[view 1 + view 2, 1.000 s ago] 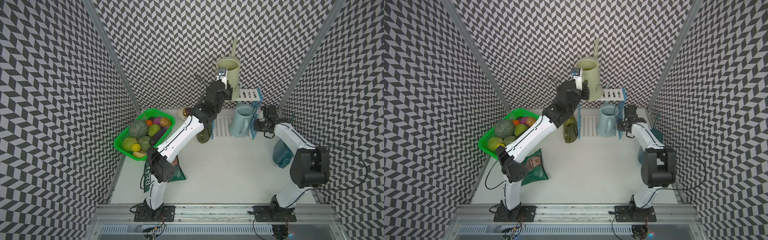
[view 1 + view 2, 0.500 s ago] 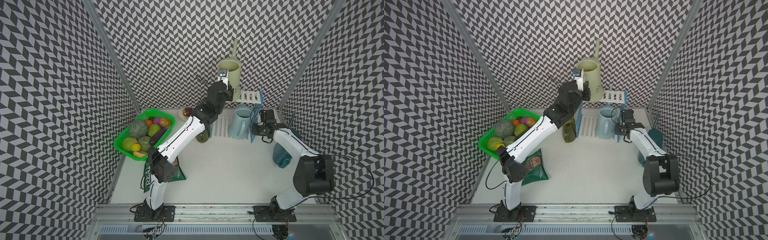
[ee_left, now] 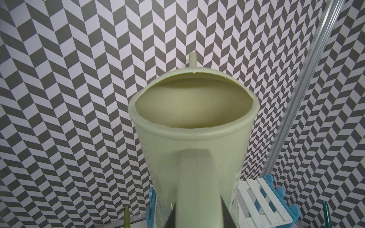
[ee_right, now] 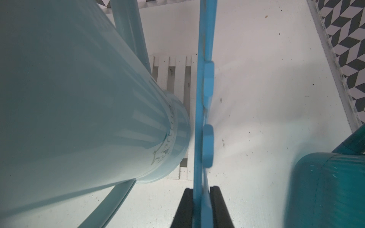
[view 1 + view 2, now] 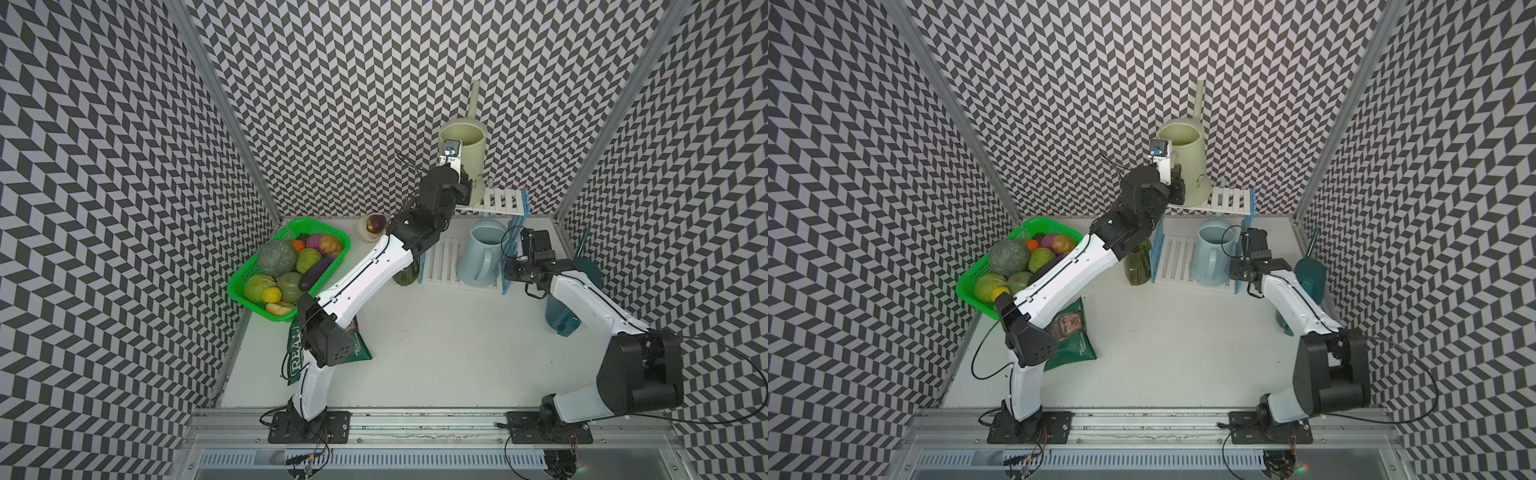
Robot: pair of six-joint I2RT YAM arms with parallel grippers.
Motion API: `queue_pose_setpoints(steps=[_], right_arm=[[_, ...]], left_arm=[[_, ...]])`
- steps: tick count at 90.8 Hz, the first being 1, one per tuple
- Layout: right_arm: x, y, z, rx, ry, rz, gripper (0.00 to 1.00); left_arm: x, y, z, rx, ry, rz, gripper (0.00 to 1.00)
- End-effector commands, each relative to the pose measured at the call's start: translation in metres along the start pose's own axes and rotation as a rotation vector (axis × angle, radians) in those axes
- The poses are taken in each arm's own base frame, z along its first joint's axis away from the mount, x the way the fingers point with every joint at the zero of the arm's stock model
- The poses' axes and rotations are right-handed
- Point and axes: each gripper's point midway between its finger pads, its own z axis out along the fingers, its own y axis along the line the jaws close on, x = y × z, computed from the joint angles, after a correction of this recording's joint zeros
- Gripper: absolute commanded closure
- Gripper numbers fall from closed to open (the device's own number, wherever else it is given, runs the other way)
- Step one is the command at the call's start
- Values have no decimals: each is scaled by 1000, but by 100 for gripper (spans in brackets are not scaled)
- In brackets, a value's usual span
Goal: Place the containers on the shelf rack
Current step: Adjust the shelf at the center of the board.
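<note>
Left tool clamps the cream can by its handle, on the top shelf of the rack, at the far edge of the tabletop. Right tool pinches the rack's side panel.

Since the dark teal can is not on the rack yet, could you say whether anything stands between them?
Yes: the right pincer, shut on the blue side panel of the shelf rack, and its arm lie between it and the dark teal can; the pale blue can stands on that end of the lower shelf.
</note>
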Motion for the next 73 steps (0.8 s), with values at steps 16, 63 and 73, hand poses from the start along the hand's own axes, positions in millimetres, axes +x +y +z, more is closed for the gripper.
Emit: queue_pose_setpoints(steps=[16,63,73], right_arm=[[-24,6,-15,-19,-101,-3,98],[-24,10,-17,-21,-100,-9,91],[-27,11,-18,-28,-104,-7,82]], left_arm=[[-3,-6,-2,1,-8,4,100],[9,-8,6,-19,5,52,71],[10,-10,5,-13,9,58,65]])
